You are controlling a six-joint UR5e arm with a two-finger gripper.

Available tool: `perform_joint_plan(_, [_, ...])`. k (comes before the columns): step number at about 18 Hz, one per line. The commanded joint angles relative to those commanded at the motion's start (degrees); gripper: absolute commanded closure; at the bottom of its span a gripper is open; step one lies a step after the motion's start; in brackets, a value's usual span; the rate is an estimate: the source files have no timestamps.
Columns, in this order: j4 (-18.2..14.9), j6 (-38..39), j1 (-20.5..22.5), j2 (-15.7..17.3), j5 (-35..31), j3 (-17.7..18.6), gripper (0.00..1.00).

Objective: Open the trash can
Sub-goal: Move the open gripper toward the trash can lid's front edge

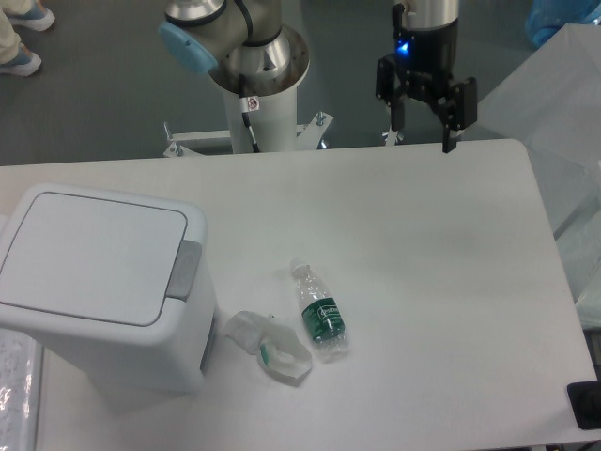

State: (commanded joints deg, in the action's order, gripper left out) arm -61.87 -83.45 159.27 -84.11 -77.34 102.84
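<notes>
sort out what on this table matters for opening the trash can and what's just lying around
Belongs to the job:
- trash can, lid shut
- its grey push-button
- end effector, open, above the table's far edge

Just lying about:
- plastic bottle, on its side
- crumpled wrapper beside it

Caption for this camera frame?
Open gripper hovers at the table's far edge; trash can lid shut, bottle beside it.

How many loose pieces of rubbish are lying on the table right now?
2: a plastic bottle with a green label, lying on its side, and a crumpled wrapper between it and the trash can. Anything behind the can would be hidden.
</notes>
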Motion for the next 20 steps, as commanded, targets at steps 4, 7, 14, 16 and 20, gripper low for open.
perform_joint_plan(4, [0.5, 17.0, -5.8, -2.3, 0.3, -2.6, 0.00])
perform_joint_plan(7, [5.3, 30.5, -8.5, -3.5, 5.0, -3.0, 0.00])
perform_joint_plan(14, [10.0, 53.7, -13.9, -5.5, 9.0, -4.0, 0.00])
perform_joint_plan(16, [10.2, 58.0, -15.6, -6.2, 9.0, -4.5, 0.00])
perform_joint_plan(20, [12.3, 68.0, -17.5, -7.4, 9.2, -7.1, 0.00])
